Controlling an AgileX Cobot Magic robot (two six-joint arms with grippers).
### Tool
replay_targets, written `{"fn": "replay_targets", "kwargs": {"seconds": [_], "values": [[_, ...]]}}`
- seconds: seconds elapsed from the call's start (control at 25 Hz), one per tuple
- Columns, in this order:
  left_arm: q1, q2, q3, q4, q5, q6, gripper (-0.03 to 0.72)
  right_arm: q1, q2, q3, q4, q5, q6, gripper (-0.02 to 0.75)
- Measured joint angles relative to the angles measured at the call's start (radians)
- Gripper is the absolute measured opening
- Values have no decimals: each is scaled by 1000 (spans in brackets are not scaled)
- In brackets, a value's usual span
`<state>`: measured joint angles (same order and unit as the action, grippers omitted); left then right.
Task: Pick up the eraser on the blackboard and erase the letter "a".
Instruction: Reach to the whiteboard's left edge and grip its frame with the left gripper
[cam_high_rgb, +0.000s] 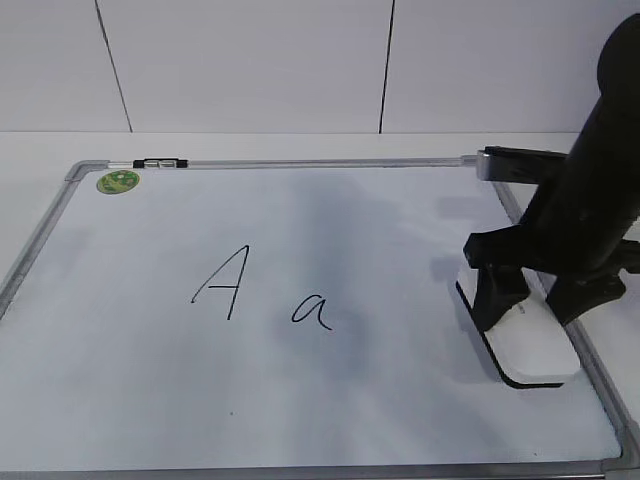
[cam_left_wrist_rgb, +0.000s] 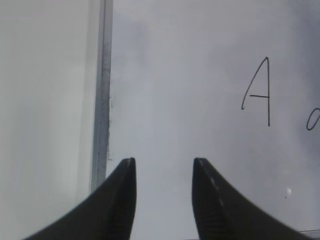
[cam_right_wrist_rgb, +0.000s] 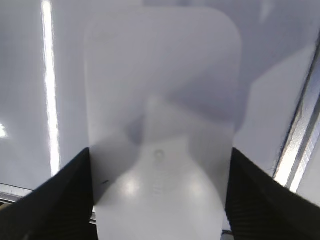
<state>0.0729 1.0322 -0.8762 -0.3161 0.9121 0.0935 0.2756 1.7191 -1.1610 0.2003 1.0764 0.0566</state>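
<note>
The blackboard (cam_high_rgb: 400, 250) is a white board with a grey frame, lying flat. The small cursive letter "a" (cam_high_rgb: 312, 310) is at its middle; the left wrist view cuts it off at the right edge (cam_left_wrist_rgb: 313, 119). The white eraser (cam_high_rgb: 540, 350) lies on the board's right side, near the frame. My right gripper (cam_high_rgb: 530, 315) straddles it. In the right wrist view both fingers (cam_right_wrist_rgb: 160, 152) press against the eraser's (cam_right_wrist_rgb: 160, 100) long sides. My left gripper (cam_left_wrist_rgb: 164, 161) is open and empty, over the board's left part (cam_left_wrist_rgb: 175, 75).
A tall capital "A" (cam_high_rgb: 225, 283) stands left of the "a" and also shows in the left wrist view (cam_left_wrist_rgb: 257, 92). A round green sticker (cam_high_rgb: 118, 182) sits in the far left corner. A black clip (cam_high_rgb: 160, 162) lies on the far frame.
</note>
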Motion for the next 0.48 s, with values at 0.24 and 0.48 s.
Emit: {"fn": "replay_targets", "kwargs": {"seconds": [0.24, 0.48], "values": [[0, 252, -121, -10, 29, 0, 267, 2, 0, -36, -10, 34, -14, 553], [0, 445, -243, 19, 47, 0, 260, 2, 0, -86, -28, 62, -17, 553]]}}
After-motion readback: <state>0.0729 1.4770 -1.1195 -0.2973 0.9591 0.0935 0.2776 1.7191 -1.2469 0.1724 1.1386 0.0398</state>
